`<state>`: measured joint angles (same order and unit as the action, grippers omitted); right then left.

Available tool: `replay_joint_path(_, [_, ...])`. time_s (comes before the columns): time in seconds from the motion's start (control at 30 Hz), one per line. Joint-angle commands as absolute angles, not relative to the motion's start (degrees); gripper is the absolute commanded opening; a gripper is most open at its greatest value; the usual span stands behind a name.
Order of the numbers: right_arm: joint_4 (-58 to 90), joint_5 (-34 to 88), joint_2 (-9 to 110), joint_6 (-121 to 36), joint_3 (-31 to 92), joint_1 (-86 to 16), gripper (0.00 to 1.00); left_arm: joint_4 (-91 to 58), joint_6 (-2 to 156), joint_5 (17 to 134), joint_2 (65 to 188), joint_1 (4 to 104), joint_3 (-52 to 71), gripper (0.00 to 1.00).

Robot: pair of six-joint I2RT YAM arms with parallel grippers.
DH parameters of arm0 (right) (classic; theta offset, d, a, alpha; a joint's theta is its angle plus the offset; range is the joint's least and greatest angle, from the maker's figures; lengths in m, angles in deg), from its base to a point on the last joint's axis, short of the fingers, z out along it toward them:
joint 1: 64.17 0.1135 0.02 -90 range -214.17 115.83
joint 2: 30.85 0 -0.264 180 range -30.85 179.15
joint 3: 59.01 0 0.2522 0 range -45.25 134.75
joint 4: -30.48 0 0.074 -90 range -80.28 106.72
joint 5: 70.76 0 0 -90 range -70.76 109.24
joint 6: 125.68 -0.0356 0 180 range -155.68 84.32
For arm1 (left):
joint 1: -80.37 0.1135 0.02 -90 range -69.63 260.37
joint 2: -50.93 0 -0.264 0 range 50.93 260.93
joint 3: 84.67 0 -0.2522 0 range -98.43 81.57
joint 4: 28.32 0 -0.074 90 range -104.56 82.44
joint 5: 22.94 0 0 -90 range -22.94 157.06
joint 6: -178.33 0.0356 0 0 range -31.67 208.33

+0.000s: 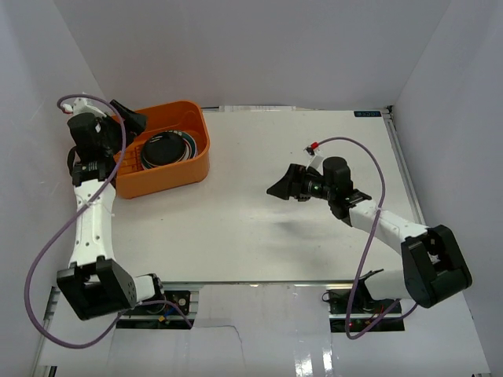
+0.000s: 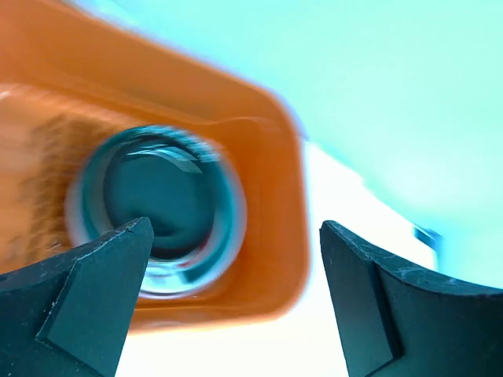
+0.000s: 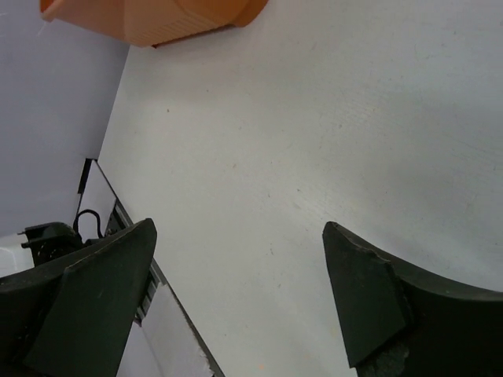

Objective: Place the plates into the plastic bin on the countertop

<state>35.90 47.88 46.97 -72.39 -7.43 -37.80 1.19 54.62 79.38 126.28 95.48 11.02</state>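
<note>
The orange plastic bin (image 1: 187, 169) stands at the back left of the white countertop (image 1: 259, 228). A stack of plates (image 1: 165, 149) lies inside it, a glossy black one on top. My left gripper (image 1: 132, 119) is open and empty above the bin's left rim. In the blurred left wrist view the bin (image 2: 271, 236) and the plate stack (image 2: 161, 204) show at the left, beyond my left finger's tip. My right gripper (image 1: 284, 187) is open and empty above the middle of the countertop. The right wrist view shows bare countertop (image 3: 314, 141) and the bin's corner (image 3: 149, 20).
White walls (image 1: 236, 47) close in the back and both sides. Purple cables (image 1: 47, 251) loop from both arms. The table's near edge with a metal rail (image 1: 259, 287) runs in front of the arm bases.
</note>
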Motion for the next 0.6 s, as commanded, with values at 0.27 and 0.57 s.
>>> replay_joint_path(0.27, [14.64,23.21,24.8,-49.32,9.85,-36.04,0.9,-2.52,63.62,97.63,100.52,83.1,21.09,0.98])
replay_joint_path(0.57, [18.03,0.61,2.73,-44.3,6.96,-36.04,0.9,5.38,71.81,103.72,85.23,72.82,26.81,0.98])
